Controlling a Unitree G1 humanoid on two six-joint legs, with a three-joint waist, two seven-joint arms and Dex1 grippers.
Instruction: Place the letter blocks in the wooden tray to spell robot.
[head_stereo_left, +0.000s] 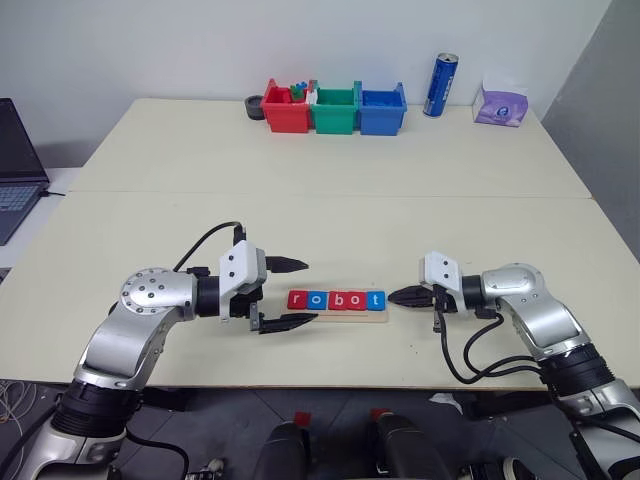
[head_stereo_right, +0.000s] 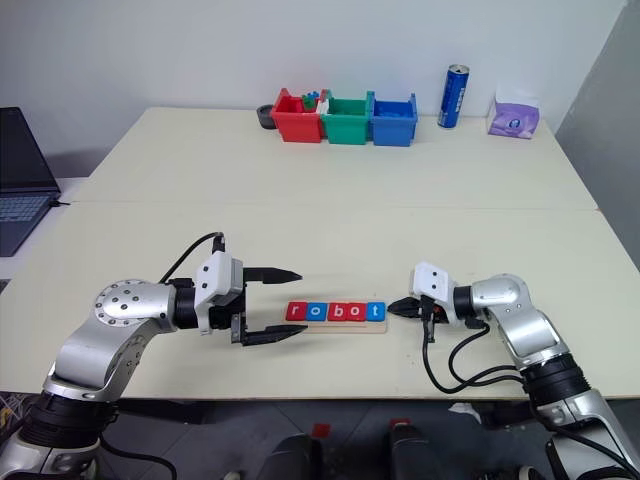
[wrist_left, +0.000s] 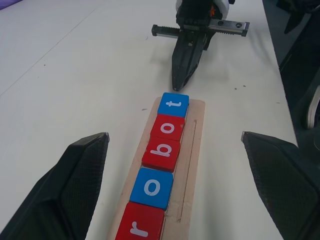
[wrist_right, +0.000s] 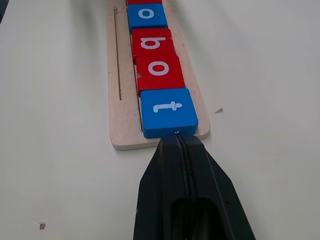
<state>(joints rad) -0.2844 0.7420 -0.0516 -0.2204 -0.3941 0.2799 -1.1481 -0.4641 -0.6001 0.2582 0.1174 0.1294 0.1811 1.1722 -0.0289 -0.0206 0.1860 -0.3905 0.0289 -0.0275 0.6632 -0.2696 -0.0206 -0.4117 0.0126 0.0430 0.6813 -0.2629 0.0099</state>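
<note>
Five letter blocks spell robot on the wooden tray; the closed right end effector nudges its t end, the left end effector gapes wide, empty.

Five letter blocks in a row on the wooden tray, reading r, o, b, o, t in red, blue, red, red, blue, beyond the left gripper's wide-spread fingers, with the right gripper's closed tip just beyond the t.
</note>
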